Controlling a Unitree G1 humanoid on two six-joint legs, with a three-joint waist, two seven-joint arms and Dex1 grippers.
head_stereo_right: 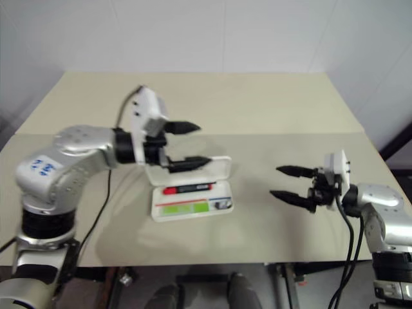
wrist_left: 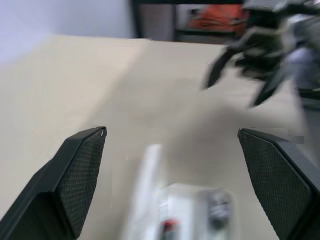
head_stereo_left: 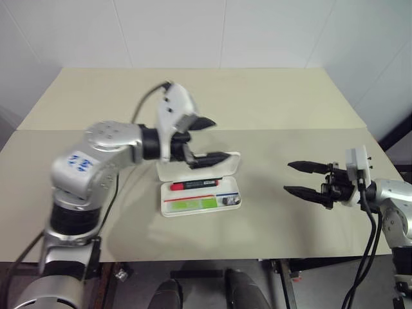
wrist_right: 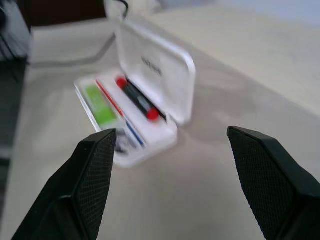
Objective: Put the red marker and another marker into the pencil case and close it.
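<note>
Pencil case, open on table; red marker, lime block inside.
Probably light, rigid, slippery plastic; press lid's free edge. Left gripper and right gripper spread, empty.

A beige table stands against white tiled walls; a seam crosses the tabletop edge to edge.
</note>
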